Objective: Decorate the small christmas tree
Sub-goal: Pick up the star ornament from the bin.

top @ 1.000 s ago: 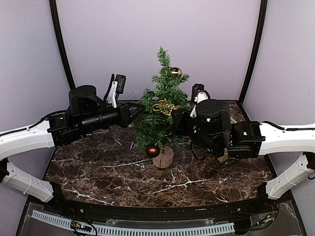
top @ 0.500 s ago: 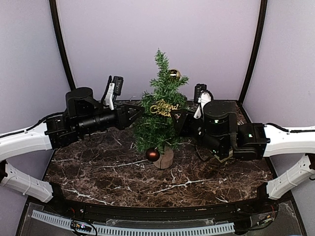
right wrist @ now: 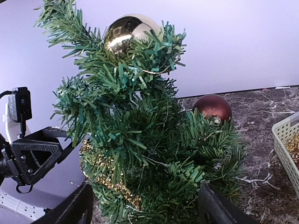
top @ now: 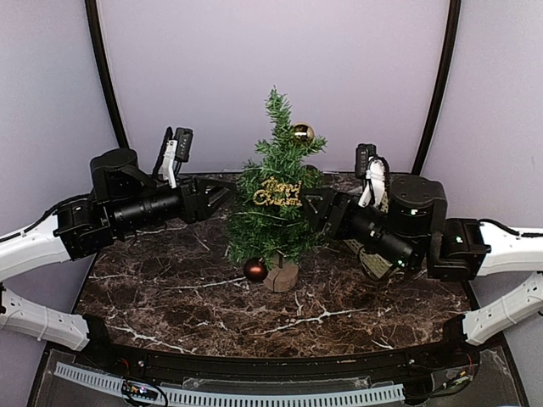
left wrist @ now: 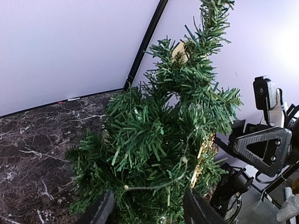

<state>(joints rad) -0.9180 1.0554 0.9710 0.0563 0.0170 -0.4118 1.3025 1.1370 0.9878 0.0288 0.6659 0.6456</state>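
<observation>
The small christmas tree (top: 273, 212) stands upright on its pale stump base (top: 282, 276) at mid table. It carries a gold ball (top: 301, 132) near the top, a gold glitter sign (top: 278, 193) in the middle and a dark red ball (top: 254, 270) low on the left. My left gripper (top: 222, 193) is open just left of the foliage, holding nothing. My right gripper (top: 312, 203) is open just right of it, also holding nothing. In the left wrist view the tree (left wrist: 159, 135) fills the space ahead of the left gripper (left wrist: 149, 212). In the right wrist view the gold ball (right wrist: 128, 30), red ball (right wrist: 212, 107) and sign (right wrist: 110, 184) show above the right gripper (right wrist: 147, 212).
A pale slotted basket (right wrist: 287, 149) with gold items sits on the marble table (top: 195, 297) to the right of the tree, mostly hidden under the right arm in the top view. Purple walls close the back and sides.
Both grippers have opened and drawn back outward from the tree. The tree has settled more upright and the red ball hangs slightly further left.
</observation>
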